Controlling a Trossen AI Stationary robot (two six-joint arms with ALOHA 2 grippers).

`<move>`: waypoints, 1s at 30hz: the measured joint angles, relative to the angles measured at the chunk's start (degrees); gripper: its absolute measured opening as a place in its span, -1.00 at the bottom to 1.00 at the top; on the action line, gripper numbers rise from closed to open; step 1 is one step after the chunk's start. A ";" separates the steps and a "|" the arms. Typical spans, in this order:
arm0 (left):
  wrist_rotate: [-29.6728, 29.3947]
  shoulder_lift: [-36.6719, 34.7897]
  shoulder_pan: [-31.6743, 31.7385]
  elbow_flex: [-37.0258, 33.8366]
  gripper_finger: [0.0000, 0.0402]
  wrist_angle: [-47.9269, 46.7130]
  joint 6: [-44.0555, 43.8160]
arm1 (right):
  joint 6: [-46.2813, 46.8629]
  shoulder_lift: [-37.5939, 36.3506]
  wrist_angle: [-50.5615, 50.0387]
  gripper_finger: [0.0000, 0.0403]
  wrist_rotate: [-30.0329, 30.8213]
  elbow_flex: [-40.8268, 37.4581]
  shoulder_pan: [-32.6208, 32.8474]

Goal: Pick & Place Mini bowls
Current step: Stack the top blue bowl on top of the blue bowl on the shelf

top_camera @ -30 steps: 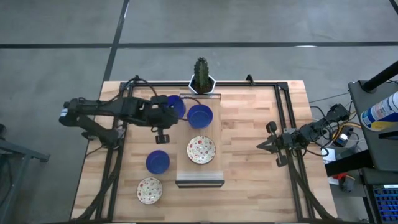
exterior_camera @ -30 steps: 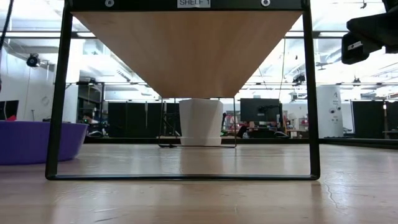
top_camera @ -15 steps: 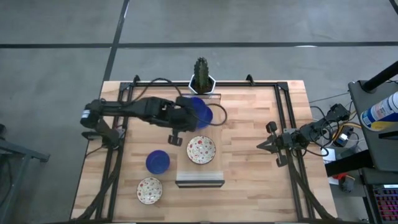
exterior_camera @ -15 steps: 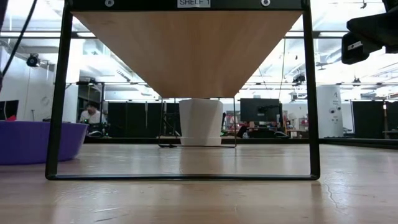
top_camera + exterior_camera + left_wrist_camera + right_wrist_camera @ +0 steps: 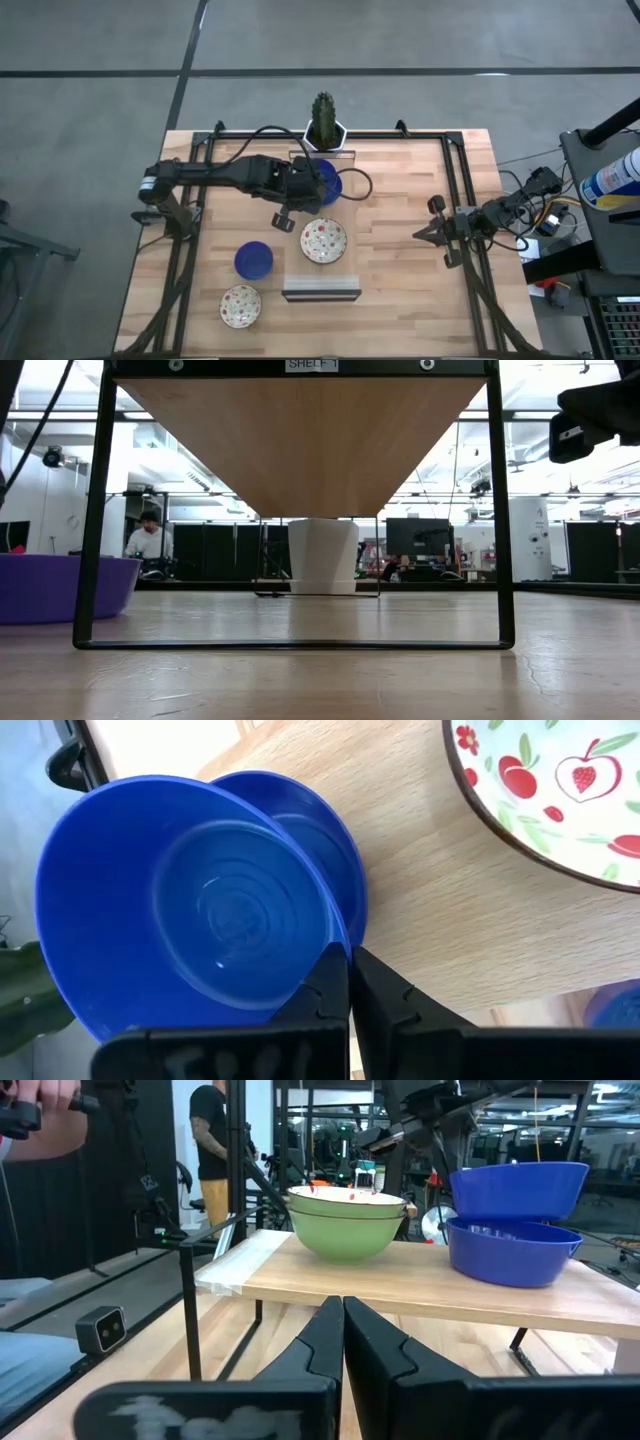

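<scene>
My left gripper [image 5: 303,187] reaches over the far end of the wooden shelf [image 5: 320,285], shut on a cobalt blue mini bowl [image 5: 190,910]. This bowl hangs over a second blue bowl [image 5: 340,860] standing on the shelf; in the right wrist view the held bowl [image 5: 518,1188] is right above the lower one [image 5: 512,1250]. A speckled cream bowl [image 5: 323,240] stands on the shelf, a third blue bowl [image 5: 253,260] and another cream bowl [image 5: 240,305] on the table. My right gripper [image 5: 422,233] waits shut at the table's right side. My left gripper pinches the held blue bowl by its rim [image 5: 322,965], one finger inside the bowl and one outside. The fingers come from the table's left side. The bowl is lifted and slightly tilted over the lower blue bowl; whether the two bowls touch, I cannot tell.
A white hexagonal cactus pot [image 5: 323,130] stands at the far edge behind the shelf. Black frame rails [image 5: 455,190] run along both sides of the table. People show in the room beyond [image 5: 215,1130].
My left gripper, holding the blue bowl, has moved toward the table's right edge, from beside the shelf to over the blue bowl standing on it. The bowl has stayed lifted in the hold.
</scene>
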 joint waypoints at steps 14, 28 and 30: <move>1.43 0.16 0.68 0.00 -1.00 2.15 0.52 | 0.02 0.00 0.00 -0.96 0.00 0.01 0.00; 0.70 0.16 0.71 -0.39 -0.76 0.93 0.17 | 0.02 0.00 0.00 -0.96 0.00 0.02 0.00; 0.23 0.16 0.71 -0.39 -0.71 0.96 0.17 | 0.02 0.00 0.00 -0.96 0.01 0.02 0.00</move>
